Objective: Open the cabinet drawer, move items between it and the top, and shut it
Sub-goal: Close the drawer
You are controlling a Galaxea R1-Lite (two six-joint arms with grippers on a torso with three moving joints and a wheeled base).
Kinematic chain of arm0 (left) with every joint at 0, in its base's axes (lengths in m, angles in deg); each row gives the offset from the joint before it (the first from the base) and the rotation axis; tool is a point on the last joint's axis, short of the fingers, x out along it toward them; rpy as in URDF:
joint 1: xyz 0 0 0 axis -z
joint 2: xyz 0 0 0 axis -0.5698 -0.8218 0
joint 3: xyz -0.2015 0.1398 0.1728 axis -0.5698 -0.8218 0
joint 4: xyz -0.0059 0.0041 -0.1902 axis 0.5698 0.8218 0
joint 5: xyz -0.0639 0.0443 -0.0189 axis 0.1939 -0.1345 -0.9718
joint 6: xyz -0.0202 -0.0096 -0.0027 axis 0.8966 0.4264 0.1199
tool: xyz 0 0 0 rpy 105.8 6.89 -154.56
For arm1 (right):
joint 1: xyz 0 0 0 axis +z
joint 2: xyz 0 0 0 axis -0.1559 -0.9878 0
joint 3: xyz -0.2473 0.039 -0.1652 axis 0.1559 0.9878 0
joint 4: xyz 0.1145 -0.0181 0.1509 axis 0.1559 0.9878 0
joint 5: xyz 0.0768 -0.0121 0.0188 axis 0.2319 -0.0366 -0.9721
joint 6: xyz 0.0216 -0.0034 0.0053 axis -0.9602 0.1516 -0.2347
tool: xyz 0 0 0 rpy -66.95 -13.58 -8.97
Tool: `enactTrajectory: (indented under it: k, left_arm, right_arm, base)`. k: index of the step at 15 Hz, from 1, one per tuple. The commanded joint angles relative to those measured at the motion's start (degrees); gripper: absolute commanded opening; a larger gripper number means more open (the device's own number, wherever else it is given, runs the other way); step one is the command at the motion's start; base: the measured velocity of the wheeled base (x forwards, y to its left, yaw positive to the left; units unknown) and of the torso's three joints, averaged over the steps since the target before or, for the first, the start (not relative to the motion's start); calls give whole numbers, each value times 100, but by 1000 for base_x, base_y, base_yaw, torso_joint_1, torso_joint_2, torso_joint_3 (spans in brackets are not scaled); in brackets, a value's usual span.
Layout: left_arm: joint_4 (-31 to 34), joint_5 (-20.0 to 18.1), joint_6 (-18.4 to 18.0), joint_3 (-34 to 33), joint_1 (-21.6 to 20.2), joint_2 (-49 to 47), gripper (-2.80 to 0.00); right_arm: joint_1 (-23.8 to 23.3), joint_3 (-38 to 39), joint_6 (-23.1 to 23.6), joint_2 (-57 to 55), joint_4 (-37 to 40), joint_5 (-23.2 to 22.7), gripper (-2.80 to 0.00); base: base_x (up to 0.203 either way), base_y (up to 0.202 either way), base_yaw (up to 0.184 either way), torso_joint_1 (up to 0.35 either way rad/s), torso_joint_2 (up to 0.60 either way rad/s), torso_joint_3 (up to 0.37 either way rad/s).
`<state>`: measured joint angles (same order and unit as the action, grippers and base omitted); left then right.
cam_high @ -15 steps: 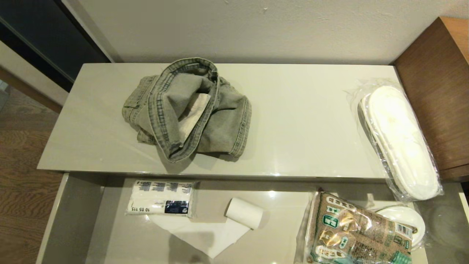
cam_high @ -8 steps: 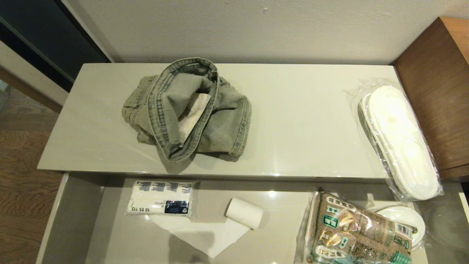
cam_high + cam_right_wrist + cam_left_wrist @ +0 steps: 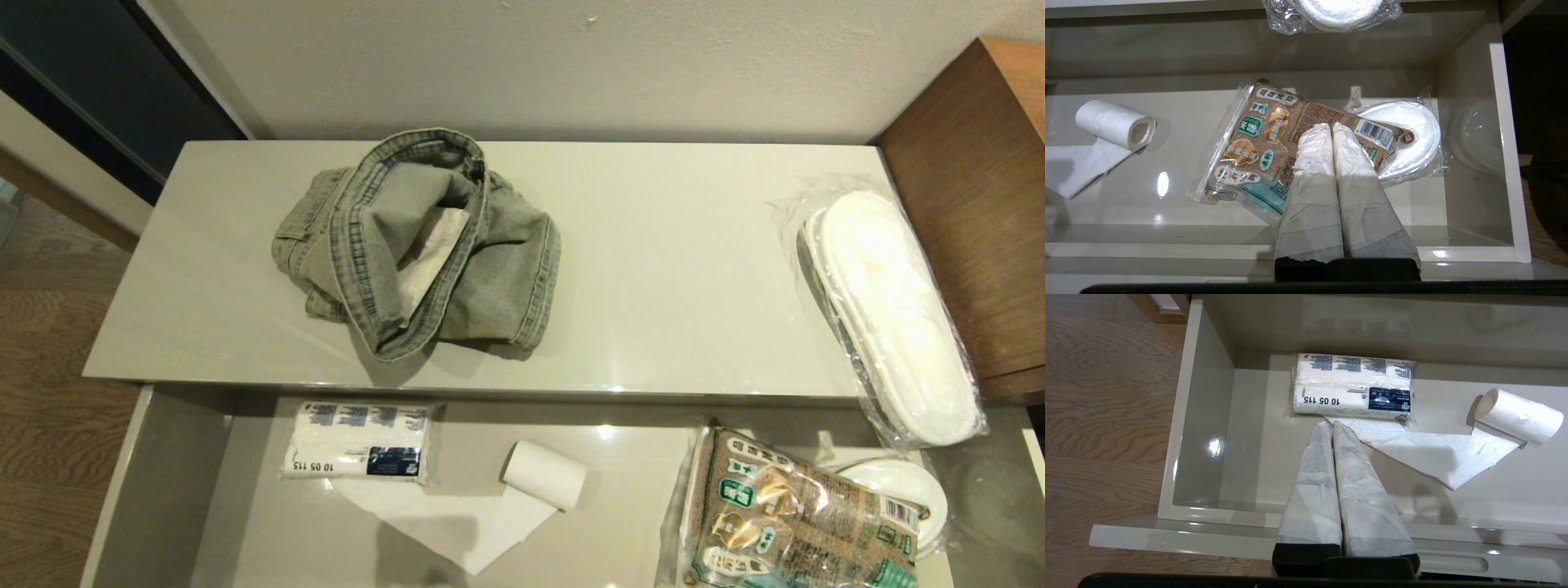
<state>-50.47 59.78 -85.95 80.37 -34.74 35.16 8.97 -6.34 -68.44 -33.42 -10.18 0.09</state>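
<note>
Drawer [image 3: 163, 490] pulled out below the cabinet top [image 3: 669, 278], denim garment [image 3: 420, 245] and wrapped slippers [image 3: 890, 318] on the top, left gripper [image 3: 1331, 426] and right gripper [image 3: 1331, 127] both closed, empty, over the drawer

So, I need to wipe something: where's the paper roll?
In the head view, the paper roll lies in the open drawer, between the tissue pack and the food bag.

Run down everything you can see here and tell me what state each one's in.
Drawer: pulled open.
Jeans: crumpled on the top.
Slippers: wrapped, overhanging the top's front edge.
Tissue pack: sealed, in drawer.
Paper roll: partly unrolled.
Food bag: lying on wrapped plates.
Left gripper: shut, empty.
Right gripper: shut, empty.
</note>
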Motion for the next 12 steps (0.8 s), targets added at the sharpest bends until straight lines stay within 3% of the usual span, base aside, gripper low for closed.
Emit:
enactTrajectory:
  k: [1,12]
  left_arm:
    - [0,3,2,-9,-9,0,-280]
    - [0,3,2,-9,0,0,-280]
  right_arm:
    - [0,-1,-1,9,2,-1,-280]
    - [0,-1,-1,9,2,-1,-280]
  base:
    - [0,0,0,0,0,0]
    - [0,0,0,0,0,0]
